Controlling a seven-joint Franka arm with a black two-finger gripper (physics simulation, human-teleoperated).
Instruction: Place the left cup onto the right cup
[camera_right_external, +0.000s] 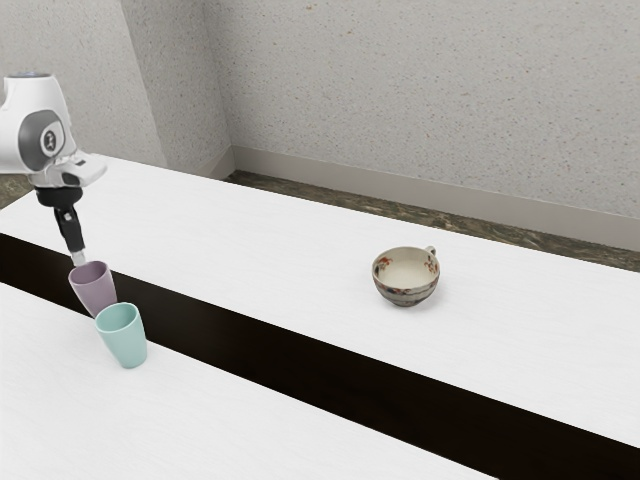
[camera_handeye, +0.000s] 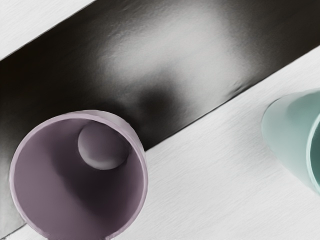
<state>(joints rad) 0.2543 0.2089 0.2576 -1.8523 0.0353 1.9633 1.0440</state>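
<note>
The claw (camera_right_external: 76, 252) hung at the purple cup's (camera_right_external: 92, 288) rim at the exterior view's left; whether it was clenched or released could not be told. The teal cup (camera_right_external: 122, 335) stood just beside that cup on the white desk (camera_right_external: 250, 240), with a patterned teacup (camera_right_external: 406, 276) well apart. In the wrist view, the purple cup (camera_handeye: 75, 180) lay across the edge of a dark strip (camera_handeye: 165, 60), the teal cup (camera_handeye: 292, 135) near it.

Rear cup (camera_right_external: 92, 287): stood at the edge of the table's (camera_right_external: 250, 250) central strip (camera_right_external: 300, 360), under the gripper (camera_right_external: 77, 258).
Front cup (camera_right_external: 122, 335): stood just beside it, nearer the camera.
Handled cup (camera_right_external: 406, 276): sat well apart, toward the exterior view's right, beyond the strip.
</note>
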